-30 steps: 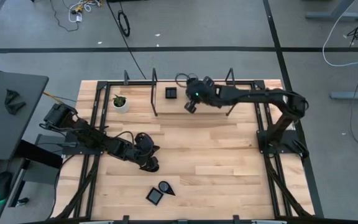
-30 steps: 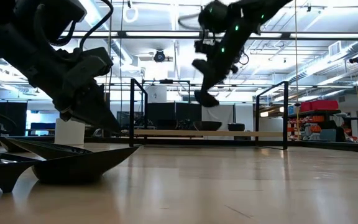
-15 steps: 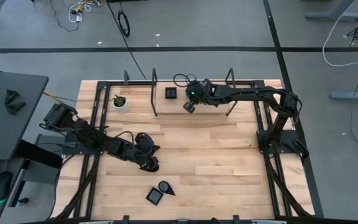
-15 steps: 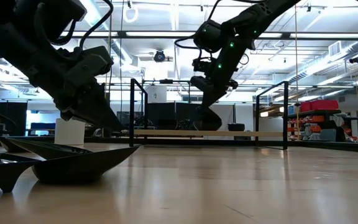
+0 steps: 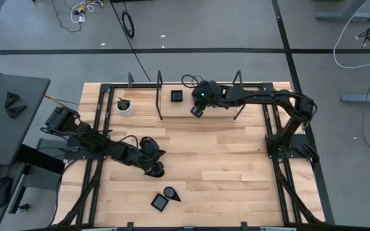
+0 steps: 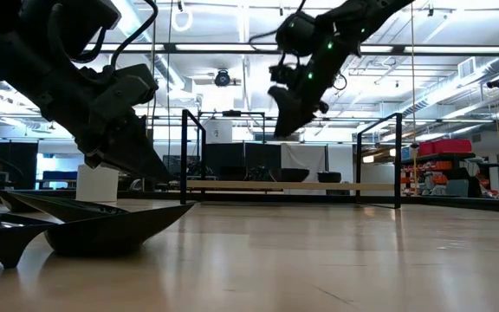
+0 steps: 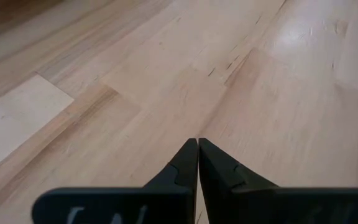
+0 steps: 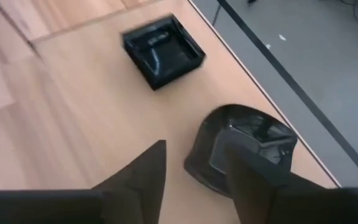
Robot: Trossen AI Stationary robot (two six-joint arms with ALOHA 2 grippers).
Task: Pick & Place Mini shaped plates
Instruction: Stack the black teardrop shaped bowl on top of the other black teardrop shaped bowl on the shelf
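From above, I see a pale wooden table (image 5: 223, 160) inside a black metal frame (image 5: 281, 173). At its far edge stand a small white pot with a green plant (image 5: 124, 106) and 1 glossy black square mini plate (image 5: 176, 96); black frame posts rise between and beside them. Near the front edge lie 2 more plates, touching: a square one (image 5: 160, 202) and a teardrop one (image 5: 171, 193). My right gripper (image 5: 196, 110) hangs just beside the far square plate. My left gripper (image 5: 156, 170) sits near the table's middle, apart from the front pair.

At table height, 2 dark plates (image 6: 102, 227) loom at the near left, the left arm above them; the right gripper (image 6: 289, 117) hangs clear above the far rail.

Through the left wrist camera, the left gripper (image 7: 197, 146) has its fingers pressed together over bare wood, holding nothing.

Through the right wrist camera, the right gripper (image 8: 191, 163) is partly open and empty. I count 2 plates there: a rounded black one (image 8: 244, 146) beneath it by the table edge, and the square plate (image 8: 162, 51) farther off.
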